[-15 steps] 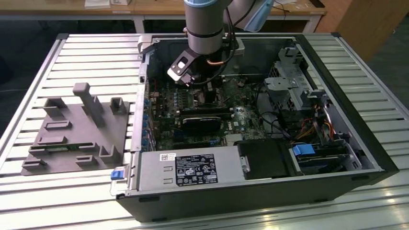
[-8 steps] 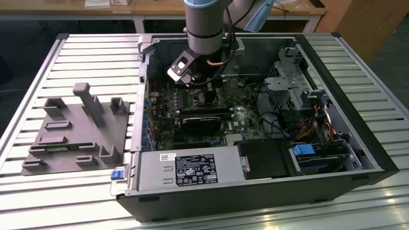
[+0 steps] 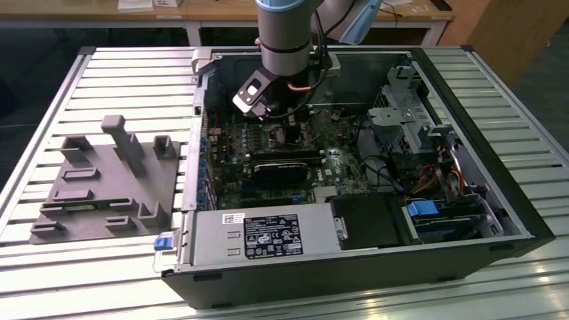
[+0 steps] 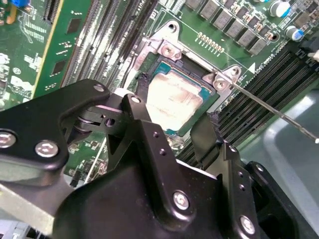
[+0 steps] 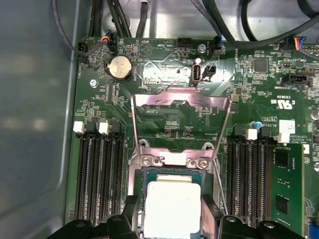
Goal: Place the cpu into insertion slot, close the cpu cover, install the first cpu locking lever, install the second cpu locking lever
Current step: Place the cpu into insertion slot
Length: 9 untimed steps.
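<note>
Open around the cpu (image 5: 172, 206), the end effector (image 4: 175, 103) holds nothing; the cpu sits level in the insertion slot (image 4: 158, 63); the cpu cover (image 5: 179, 101) stands open for access.

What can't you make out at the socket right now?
First wrist view: the near edge of the cpu is cut off by the picture edge.
Second wrist view: the gripper body hides the near side of the slot; the lever runs off-frame.
Exterior view: the arm blocks the slot.
</note>
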Available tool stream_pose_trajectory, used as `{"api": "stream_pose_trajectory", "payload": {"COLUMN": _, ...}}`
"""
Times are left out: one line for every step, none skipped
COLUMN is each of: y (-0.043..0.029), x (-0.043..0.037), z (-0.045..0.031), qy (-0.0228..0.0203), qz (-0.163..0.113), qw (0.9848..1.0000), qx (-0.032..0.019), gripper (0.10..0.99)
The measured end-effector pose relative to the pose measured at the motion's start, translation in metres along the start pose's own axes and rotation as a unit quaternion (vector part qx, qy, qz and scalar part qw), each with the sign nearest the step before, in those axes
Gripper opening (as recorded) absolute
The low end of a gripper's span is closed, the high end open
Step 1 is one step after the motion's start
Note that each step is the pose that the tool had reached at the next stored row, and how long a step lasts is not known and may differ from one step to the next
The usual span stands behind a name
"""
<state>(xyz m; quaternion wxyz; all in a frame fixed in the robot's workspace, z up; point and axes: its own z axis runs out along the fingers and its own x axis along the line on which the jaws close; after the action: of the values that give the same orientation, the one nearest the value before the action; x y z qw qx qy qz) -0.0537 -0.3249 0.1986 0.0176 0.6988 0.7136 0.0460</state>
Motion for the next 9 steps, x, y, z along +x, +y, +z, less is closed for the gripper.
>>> {"api": "stream_pose_trajectory", "payload": {"y": 0.0001, "x": 0.0000, "z": -0.0010, "qy": -0.0021, "qz": 0.000, "qw": 1.0000, "qx": 0.0001, "gripper": 0.612}}
{"api": "stream_pose_trajectory", "payload": {"y": 0.0002, "x": 0.0001, "z": -0.0020, "qy": -0.0039, "qz": 0.000, "qw": 1.0000, "qx": 0.0001, "gripper": 0.612}}
{"api": "stream_pose_trajectory", "payload": {"y": 0.0003, "x": 0.0001, "z": -0.0034, "qy": -0.0058, "qz": -0.001, "qw": 1.0000, "qx": 0.0002, "gripper": 0.612}}
{"api": "stream_pose_trajectory", "payload": {"y": 0.0005, "x": 0.0002, "z": -0.0047, "qy": -0.0072, "qz": -0.001, "qw": 1.0000, "qx": 0.0002, "gripper": 0.612}}
{"api": "stream_pose_trajectory", "payload": {"y": 0.0006, "x": 0.0003, "z": -0.0062, "qy": -0.0085, "qz": -0.001, "qw": 1.0000, "qx": 0.0002, "gripper": 0.612}}
{"api": "stream_pose_trajectory", "payload": {"y": 0.0008, "x": 0.0003, "z": -0.0078, "qy": -0.0095, "qz": -0.001, "qw": 1.0000, "qx": 0.0002, "gripper": 0.612}}
{"api": "stream_pose_trajectory", "payload": {"y": 0.0008, "x": 0.0004, "z": -0.0090, "qy": -0.0104, "qz": -0.001, "qw": 0.9999, "qx": 0.0002, "gripper": 0.612}}
{"api": "stream_pose_trajectory", "payload": {"y": 0.0009, "x": 0.0004, "z": -0.0092, "qy": -0.0110, "qz": -0.001, "qw": 0.9999, "qx": 0.0002, "gripper": 0.612}}
{"api": "stream_pose_trajectory", "payload": {"y": 0.0009, "x": 0.0004, "z": -0.0092, "qy": -0.0111, "qz": -0.001, "qw": 0.9999, "qx": 0.0002, "gripper": 0.612}}
